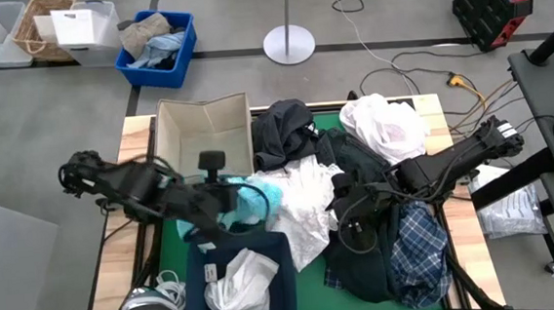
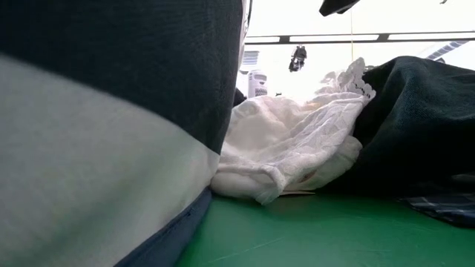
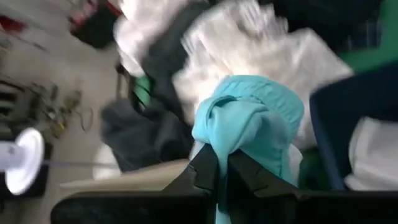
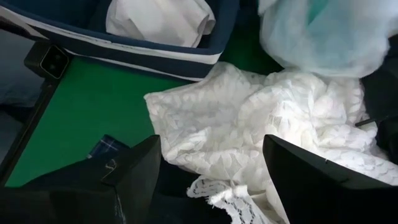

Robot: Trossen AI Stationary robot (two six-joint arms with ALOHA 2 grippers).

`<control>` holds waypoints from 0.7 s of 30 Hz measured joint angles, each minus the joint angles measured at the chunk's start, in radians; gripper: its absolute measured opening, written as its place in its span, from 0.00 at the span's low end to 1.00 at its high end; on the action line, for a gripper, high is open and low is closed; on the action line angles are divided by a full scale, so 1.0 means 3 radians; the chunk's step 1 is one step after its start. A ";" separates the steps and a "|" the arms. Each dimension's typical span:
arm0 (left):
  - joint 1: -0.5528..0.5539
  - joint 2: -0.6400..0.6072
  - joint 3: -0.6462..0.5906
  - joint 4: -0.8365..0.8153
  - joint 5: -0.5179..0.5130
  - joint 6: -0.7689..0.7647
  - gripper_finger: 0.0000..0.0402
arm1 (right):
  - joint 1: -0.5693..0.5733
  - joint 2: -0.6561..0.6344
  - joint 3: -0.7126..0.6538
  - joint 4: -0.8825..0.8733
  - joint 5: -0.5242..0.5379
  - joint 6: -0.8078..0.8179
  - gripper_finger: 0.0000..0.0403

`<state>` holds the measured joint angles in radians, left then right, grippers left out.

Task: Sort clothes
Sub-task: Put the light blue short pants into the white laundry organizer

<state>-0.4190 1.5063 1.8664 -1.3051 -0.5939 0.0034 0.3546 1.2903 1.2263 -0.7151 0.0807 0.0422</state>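
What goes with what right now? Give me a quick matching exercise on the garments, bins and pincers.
Things:
1. light teal garment
2. plaid shirt
3. white garment in the navy bin
4. beige bin

States or places:
A. holds no clothes
B. pinched in the left pincer
C. lying partly under the dark clothes at the right side of the table
D. bundled inside a container at the table's front

Pairs: 1-B, 2-C, 3-D, 4-A

The left tool is clamped tight and reaches toward the table's middle. The right tool, fingers spread wide, points inward.
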 joint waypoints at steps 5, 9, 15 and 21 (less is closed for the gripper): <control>-0.0018 -0.0004 0.0557 -0.0080 -0.0142 0.0177 0.00 | 0.0000 0.0000 -0.0004 0.0021 0.0000 -0.0001 0.67; -0.0018 0.0013 0.1012 -0.0068 -0.0587 0.0232 0.00 | 0.0000 0.0000 -0.0012 0.0047 0.0000 -0.0028 0.69; -0.0015 0.0014 0.1632 0.0019 -0.1153 0.0424 0.00 | 0.0000 0.0000 -0.0017 0.0061 0.0000 -0.0055 0.71; -0.0015 -0.0146 0.1588 0.1016 -0.1784 0.1280 0.00 | -0.0001 0.0000 -0.0017 0.0088 0.0001 -0.0058 0.71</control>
<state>-0.4236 1.4624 2.3429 -1.0002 -1.1293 0.3873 0.3544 1.2903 1.2212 -0.6888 0.0811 0.0246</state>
